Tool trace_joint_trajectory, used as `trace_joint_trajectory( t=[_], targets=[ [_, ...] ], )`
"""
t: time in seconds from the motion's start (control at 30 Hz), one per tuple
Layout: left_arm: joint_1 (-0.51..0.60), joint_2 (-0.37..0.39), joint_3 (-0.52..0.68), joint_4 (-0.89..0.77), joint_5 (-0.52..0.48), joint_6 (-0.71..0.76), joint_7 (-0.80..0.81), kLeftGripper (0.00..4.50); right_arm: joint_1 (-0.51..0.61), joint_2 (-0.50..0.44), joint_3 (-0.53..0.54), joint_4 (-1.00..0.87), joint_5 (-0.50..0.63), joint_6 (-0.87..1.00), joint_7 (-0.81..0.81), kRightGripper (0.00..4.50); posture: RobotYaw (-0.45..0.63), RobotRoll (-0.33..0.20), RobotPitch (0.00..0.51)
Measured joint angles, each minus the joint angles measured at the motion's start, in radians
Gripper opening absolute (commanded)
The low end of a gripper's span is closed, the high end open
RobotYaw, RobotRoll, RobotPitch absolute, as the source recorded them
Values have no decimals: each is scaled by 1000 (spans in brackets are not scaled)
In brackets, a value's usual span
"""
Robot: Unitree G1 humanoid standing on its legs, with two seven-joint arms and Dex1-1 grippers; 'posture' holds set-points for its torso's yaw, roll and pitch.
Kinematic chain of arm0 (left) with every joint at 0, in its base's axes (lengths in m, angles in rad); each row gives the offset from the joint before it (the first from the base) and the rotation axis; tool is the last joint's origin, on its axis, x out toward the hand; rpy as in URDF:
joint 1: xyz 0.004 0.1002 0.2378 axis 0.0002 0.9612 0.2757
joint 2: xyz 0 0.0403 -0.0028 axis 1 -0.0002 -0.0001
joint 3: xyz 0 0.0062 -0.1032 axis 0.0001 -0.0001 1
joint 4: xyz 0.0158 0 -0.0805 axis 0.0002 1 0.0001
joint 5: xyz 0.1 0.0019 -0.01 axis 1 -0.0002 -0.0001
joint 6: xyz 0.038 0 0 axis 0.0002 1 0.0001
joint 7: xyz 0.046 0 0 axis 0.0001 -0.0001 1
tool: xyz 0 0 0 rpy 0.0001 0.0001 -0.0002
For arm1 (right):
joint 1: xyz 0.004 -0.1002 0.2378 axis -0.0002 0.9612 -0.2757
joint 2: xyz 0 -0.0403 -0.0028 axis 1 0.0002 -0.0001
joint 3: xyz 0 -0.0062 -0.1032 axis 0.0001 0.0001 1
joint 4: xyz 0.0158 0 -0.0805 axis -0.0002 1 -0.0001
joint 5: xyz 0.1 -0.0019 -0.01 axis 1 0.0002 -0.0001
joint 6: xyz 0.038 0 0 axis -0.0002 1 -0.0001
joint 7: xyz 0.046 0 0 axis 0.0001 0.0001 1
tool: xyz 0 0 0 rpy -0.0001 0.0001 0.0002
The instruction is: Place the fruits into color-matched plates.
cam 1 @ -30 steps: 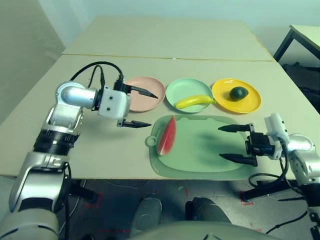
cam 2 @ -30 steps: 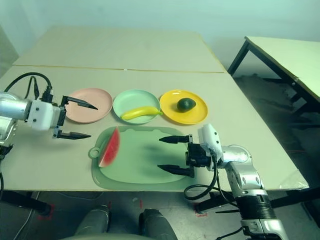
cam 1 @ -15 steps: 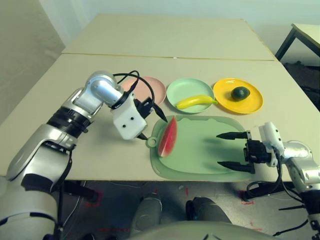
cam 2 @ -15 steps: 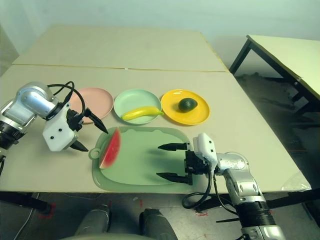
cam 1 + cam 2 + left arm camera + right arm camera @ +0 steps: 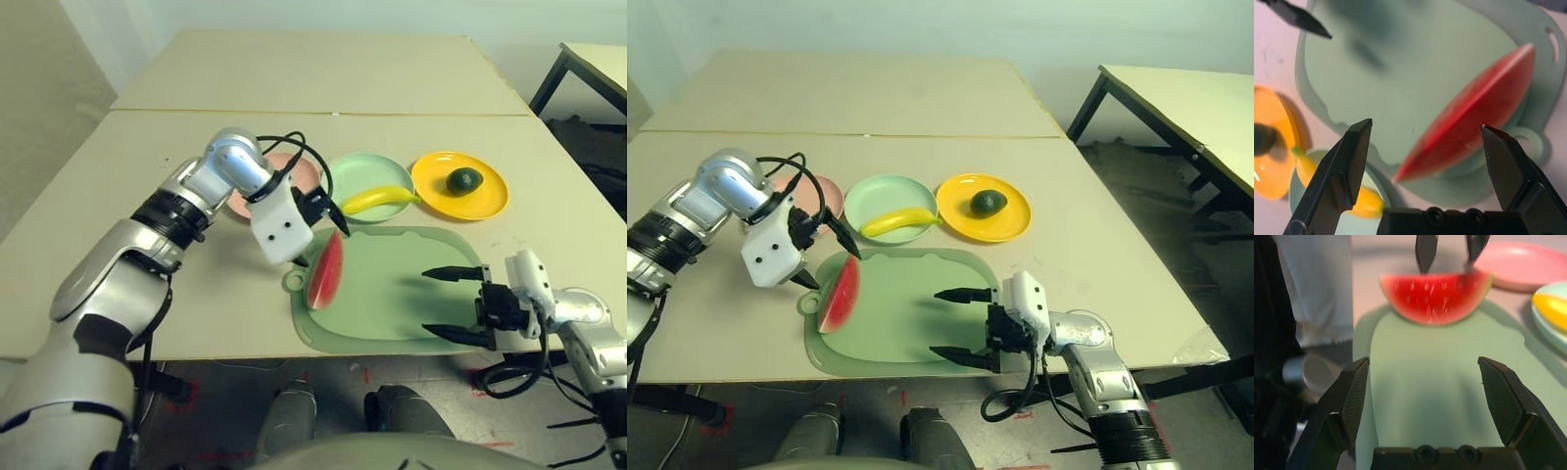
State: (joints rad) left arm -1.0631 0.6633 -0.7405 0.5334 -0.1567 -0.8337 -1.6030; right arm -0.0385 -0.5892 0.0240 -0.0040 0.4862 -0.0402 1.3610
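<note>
On the near left of the green mat [image 5: 911, 323], a watermelon wedge [image 5: 841, 297], left hand [image 5: 832, 260] wide open beside it, right hand [image 5: 961, 328] wide open and empty over the mat, beyond, a banana [image 5: 896, 221] on the mint plate [image 5: 884, 192], an avocado [image 5: 988, 203] on the yellow plate [image 5: 965, 223], a pink plate [image 5: 829, 192].

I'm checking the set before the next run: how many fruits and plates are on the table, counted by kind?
Watermelon wedge: 1
Banana: 1
Avocado: 1
Plates, one each of pink, mint green and yellow: 3
Total: 6 (3 fruits, 3 plates)
</note>
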Motion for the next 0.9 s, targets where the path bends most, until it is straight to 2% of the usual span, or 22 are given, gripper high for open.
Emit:
trace_joint_trajectory(
  t=[0.27, 0.57, 0.87, 0.9],
  targets=[
    [28, -24, -38, 27, 10, -27, 0, 4500, -7, 32, -6, -25, 59, 57, -30, 4458, -34, 0, 47],
    [33, -94, -39, 133, 125, -116, 2, 4500, -21, 49, -8, -48, 71, 101, -70, 4458, -44, 0, 49],
    [34, -130, -18, 194, 228, -135, 36, 4500, -22, 49, -8, -62, 70, 108, -77, 4458, -43, 0, 43],
    [35, -131, -16, 196, 236, -134, 39, 4316, -22, 49, -8, -62, 70, 108, -77, 4488, -43, 0, 43]
  ],
)
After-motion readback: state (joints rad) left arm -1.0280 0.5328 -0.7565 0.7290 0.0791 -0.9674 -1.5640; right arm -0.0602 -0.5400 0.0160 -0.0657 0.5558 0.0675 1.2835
